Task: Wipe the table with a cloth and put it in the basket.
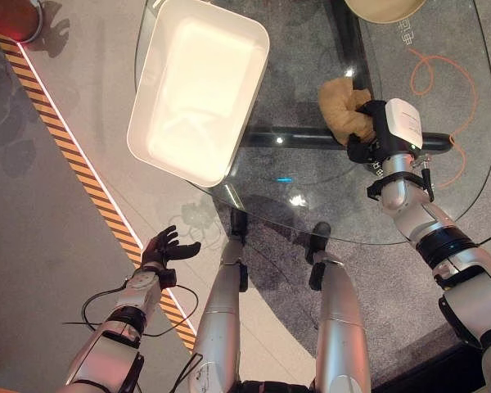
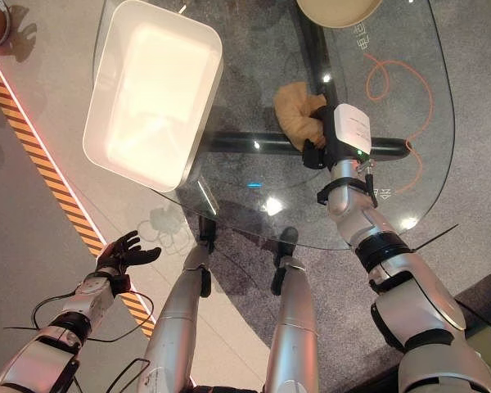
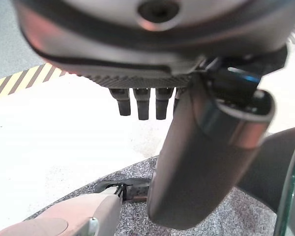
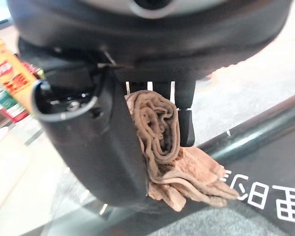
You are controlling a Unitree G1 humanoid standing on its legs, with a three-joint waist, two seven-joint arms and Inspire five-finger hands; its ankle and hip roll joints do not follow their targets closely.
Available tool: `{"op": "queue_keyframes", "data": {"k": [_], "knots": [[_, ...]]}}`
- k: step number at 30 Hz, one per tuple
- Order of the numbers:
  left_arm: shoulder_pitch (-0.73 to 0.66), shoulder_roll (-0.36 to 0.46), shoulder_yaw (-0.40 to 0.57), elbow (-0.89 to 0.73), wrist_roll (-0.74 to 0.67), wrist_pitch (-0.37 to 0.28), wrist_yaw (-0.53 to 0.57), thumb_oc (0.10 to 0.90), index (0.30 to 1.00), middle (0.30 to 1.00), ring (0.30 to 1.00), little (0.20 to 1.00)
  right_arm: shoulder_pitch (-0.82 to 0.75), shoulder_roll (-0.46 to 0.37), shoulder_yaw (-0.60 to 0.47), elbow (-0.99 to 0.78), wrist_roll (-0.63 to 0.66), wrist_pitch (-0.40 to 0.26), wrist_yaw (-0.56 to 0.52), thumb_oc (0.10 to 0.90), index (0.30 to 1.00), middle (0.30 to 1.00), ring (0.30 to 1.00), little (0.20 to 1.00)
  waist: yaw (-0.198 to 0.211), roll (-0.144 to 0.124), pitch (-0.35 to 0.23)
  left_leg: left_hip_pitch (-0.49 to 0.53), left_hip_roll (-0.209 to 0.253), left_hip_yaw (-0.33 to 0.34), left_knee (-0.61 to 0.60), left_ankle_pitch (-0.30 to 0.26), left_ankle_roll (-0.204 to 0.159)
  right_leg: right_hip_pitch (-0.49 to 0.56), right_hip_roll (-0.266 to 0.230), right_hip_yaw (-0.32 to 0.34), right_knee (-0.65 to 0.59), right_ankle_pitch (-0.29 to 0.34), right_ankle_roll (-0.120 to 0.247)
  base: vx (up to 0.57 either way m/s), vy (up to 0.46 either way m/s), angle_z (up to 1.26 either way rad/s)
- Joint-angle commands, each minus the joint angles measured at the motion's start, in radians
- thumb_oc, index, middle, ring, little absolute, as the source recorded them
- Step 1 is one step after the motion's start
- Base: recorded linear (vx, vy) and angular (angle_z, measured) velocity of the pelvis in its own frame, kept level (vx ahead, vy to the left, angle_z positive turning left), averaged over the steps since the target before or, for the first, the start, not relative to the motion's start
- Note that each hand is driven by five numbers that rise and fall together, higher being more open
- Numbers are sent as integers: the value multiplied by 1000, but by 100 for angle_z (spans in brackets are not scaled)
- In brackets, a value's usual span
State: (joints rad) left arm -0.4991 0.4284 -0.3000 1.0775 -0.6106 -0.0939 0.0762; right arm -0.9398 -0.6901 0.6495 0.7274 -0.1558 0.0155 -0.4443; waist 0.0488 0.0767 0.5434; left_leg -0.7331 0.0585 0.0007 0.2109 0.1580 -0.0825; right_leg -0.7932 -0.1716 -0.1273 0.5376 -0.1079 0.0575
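While the right hand (image 1: 378,131) moves above the glass surface (image 1: 311,205), its thumb and fingers are curled round the bunched tan cloth (image 1: 342,106), which is held just ahead of the palm. The white basket (image 1: 198,86) sits near the cloth, toward the robot's left, at the edge of the surface. The left hand (image 1: 165,247) hangs low beside the surface over the floor (image 1: 49,246), fingers loosely spread and holding nothing.
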Motion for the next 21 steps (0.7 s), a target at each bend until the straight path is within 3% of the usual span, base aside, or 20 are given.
{"op": "queue_keyframes", "data": {"k": [1, 9, 21], "knots": [[60, 7, 32, 4, 20, -11, 40, 800, 900, 900, 900, 900, -4, 23, 76, -159, -63, -81, 85, 100, 300, 300, 300, 200, 7, -15, -23, 13, -65, 40, 134, -158, 48, 38, 43, -60, -102, 57, 0, 0, 0, 0], [61, -4, 37, 11, 18, -23, 49, 800, 900, 900, 900, 900, 91, 60, 130, -227, -65, -84, 198, 100, 300, 300, 300, 200, 0, -19, -23, 17, -65, 41, 128, -151, 42, 44, 38, -62, -110, 55, 0, 0, 0, 0], [44, -5, 37, 49, 17, -36, 35, 800, 900, 900, 900, 900, 148, 55, 192, -315, -41, -168, 290, 100, 300, 300, 300, 200, -12, -27, -23, 22, -61, 49, 126, -144, 33, 50, 31, -61, -118, 61, 5, 0, 0, 0]]}}
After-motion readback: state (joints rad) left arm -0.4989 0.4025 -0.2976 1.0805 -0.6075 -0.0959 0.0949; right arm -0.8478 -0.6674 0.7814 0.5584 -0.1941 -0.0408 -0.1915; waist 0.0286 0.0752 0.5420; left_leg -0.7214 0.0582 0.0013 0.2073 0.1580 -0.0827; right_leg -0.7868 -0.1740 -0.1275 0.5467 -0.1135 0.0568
